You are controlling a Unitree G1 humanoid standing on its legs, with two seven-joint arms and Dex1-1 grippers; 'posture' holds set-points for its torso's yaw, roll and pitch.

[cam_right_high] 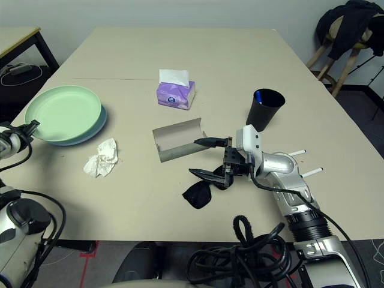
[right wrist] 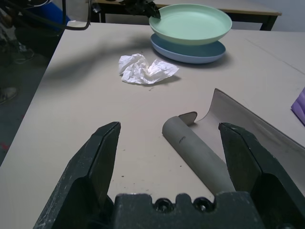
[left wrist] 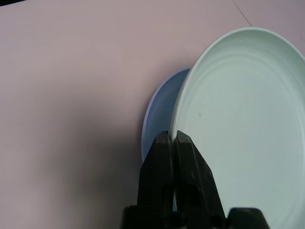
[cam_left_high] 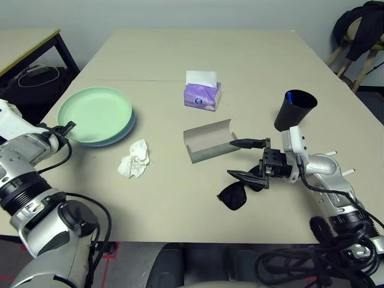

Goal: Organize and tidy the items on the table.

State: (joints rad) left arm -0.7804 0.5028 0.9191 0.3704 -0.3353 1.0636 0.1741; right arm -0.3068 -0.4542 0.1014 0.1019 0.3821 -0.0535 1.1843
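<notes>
Left claw (left wrist: 172, 143) covers blue plate (left wrist: 159, 107) edge.

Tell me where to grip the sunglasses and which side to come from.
Probably the frame's upper bar, from above: the black sunglasses lie flat on the table, so only a top-down pinch gets fingers round anything. The open right gripper is beside them.

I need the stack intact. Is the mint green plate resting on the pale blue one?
No: the right wrist view shows the mint green plate held by the left gripper above the pale blue plate.
</notes>
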